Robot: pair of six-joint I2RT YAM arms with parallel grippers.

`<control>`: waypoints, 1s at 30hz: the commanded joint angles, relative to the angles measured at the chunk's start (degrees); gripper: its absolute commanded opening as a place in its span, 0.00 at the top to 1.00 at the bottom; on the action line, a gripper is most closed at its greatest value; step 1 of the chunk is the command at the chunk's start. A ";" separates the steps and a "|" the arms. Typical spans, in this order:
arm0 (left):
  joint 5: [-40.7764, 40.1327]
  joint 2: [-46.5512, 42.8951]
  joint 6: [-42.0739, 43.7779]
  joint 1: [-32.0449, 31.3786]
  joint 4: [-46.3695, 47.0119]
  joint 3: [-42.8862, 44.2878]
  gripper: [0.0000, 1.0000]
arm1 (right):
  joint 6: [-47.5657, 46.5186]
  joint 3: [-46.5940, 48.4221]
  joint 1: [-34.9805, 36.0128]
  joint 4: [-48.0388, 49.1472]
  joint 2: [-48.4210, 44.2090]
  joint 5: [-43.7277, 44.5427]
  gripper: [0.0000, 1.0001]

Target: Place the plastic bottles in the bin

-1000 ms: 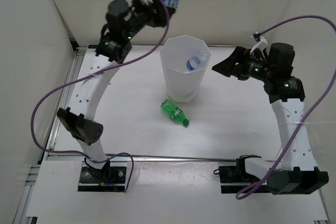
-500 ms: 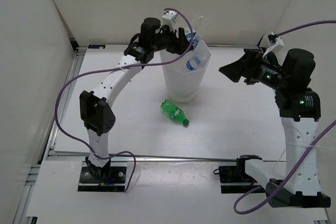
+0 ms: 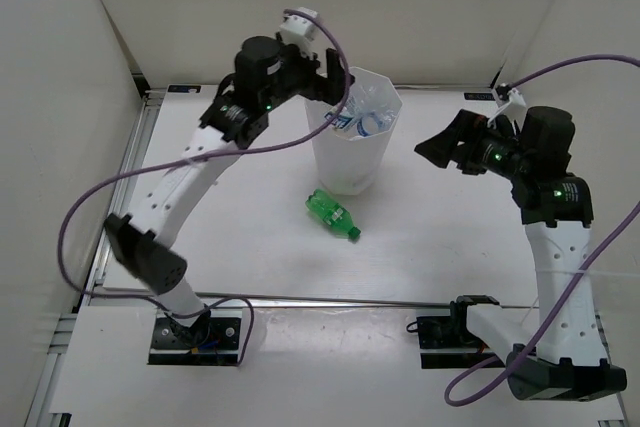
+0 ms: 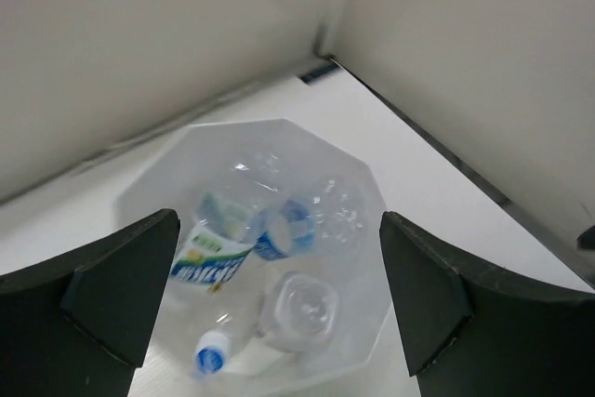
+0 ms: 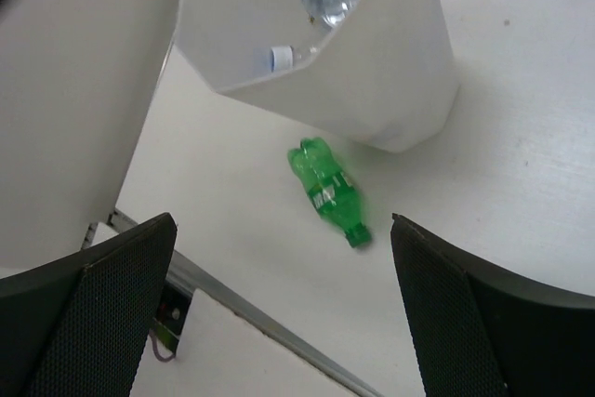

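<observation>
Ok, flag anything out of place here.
The green bottle lies on its side on the table, just outside the bin, while the clear bottles are inside it.

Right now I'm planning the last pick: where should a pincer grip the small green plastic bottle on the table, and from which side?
I'd take the small green plastic bottle around its labelled middle, from straight above, jaws across its width: it lies on its side, flanks clear.
</observation>
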 commanded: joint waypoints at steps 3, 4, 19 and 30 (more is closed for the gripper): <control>-25.61 -21.52 5.39 -0.01 1.41 -11.60 0.00 | -8.58 -9.95 2.89 1.84 -2.30 -4.85 0.00; -32.52 -24.42 3.73 -0.01 1.41 -14.44 0.00 | -9.13 -11.73 3.60 2.36 -2.30 -3.55 0.00; -55.09 -68.30 -26.86 -0.01 -15.87 -52.01 0.00 | -9.14 -37.14 25.56 19.58 6.47 12.62 0.08; -57.11 -64.25 -35.04 -0.01 -42.79 -42.86 0.00 | -13.09 -32.32 49.80 26.97 23.26 37.91 0.04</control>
